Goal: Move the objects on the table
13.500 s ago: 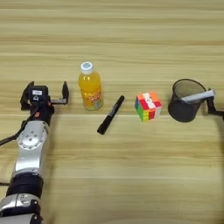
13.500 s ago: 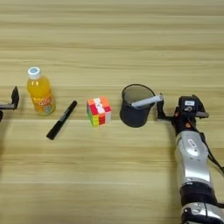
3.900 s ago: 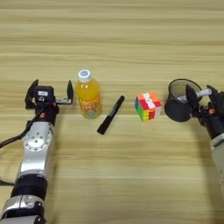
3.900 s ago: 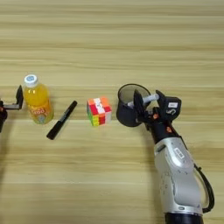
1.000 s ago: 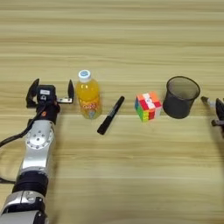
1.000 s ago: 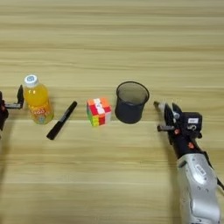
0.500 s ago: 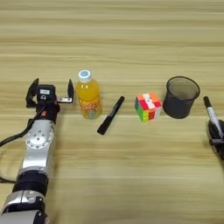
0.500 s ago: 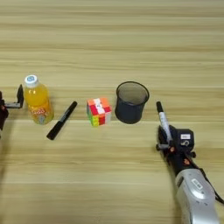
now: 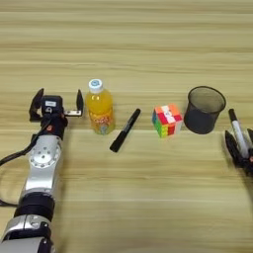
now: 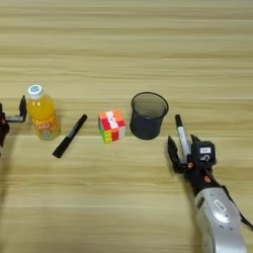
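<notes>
1. Wide light wooden table (image 9: 148, 44) with horizontal plank grain — carrying every item below.
2. Small orange-juice bottle with white cap (image 9: 99, 106) — standing upright at the left of the row.
3. Black marker (image 9: 125, 130) — lying slantwise on the wood just right of the bottle, apart from it.
4. Multicoloured puzzle cube (image 10: 111, 125) — sitting between the black marker and the cup.
5. Black mesh pen cup (image 10: 148, 115) — standing upright, mouth open to the camera, just right of the cube.
6. White marker with black cap (image 10: 182, 135) — lying right of the cup, cap end pointing away from the robot, lower part running between the right gripper's two fingers.
7. Right gripper (image 10: 186, 154) — sitting low at the table near the cup's right side, one black finger on each side of the white marker; whether the fingers are pressing on it cannot be told.
8. Left gripper (image 9: 56, 101) — resting left of the bottle, fingers spread apart, its right finger (image 9: 79, 100) just beside the bottle.
</notes>
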